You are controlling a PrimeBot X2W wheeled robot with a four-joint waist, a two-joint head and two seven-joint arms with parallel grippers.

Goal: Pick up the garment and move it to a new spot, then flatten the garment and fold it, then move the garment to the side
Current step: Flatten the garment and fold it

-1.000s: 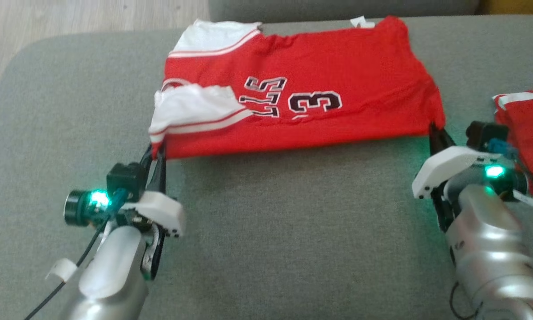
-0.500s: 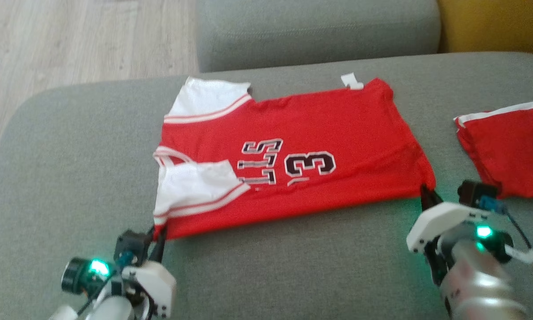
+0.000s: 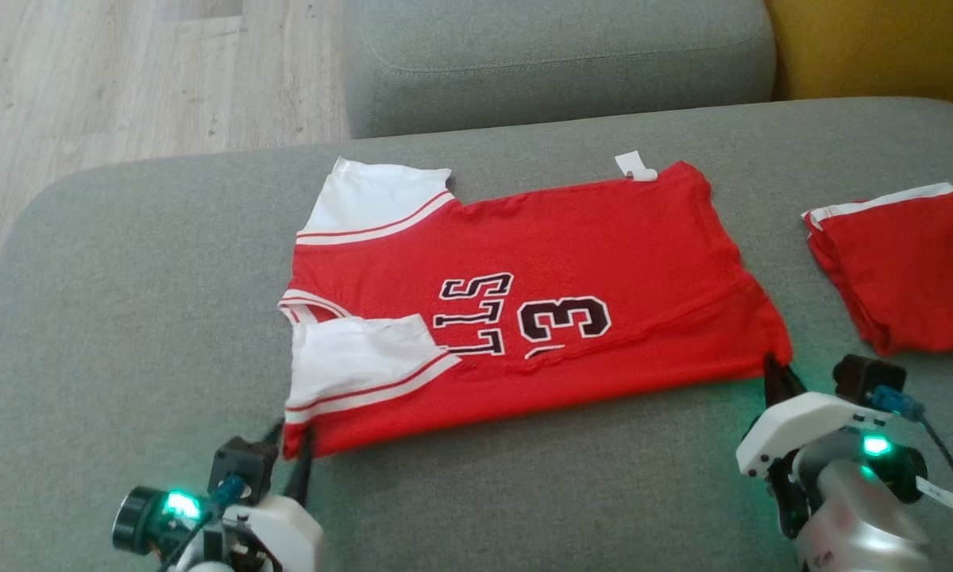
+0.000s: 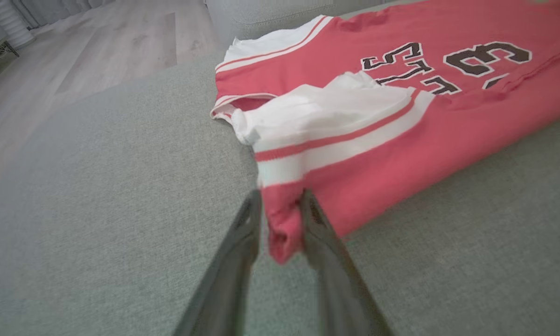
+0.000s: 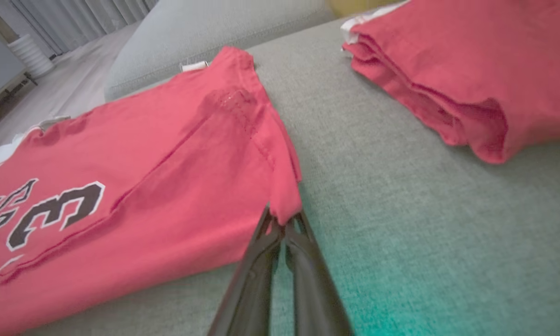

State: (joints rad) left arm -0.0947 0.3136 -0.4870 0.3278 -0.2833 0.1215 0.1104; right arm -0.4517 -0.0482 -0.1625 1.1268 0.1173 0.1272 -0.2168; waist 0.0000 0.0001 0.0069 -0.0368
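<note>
Garment (image 3: 572, 238), seemingly soft and light, folded flat on sofa cushion (image 3: 127, 278), best lifted by near corners: right gripper (image 5: 282, 224) pinched shut on one, left gripper (image 4: 281, 199) astride other, grip unclear.

red jersey (image 3: 603, 238), white sleeves, black 3, folded lengthwise, flat on grey cushion (image 3: 127, 278)

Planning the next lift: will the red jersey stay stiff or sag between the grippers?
Likely floppy: a corner of the red jersey droops between the fingers of the left gripper. Probably light: the right gripper pinches only a corner tip. The folded-over white sleeve may flop open when lifted.
</note>
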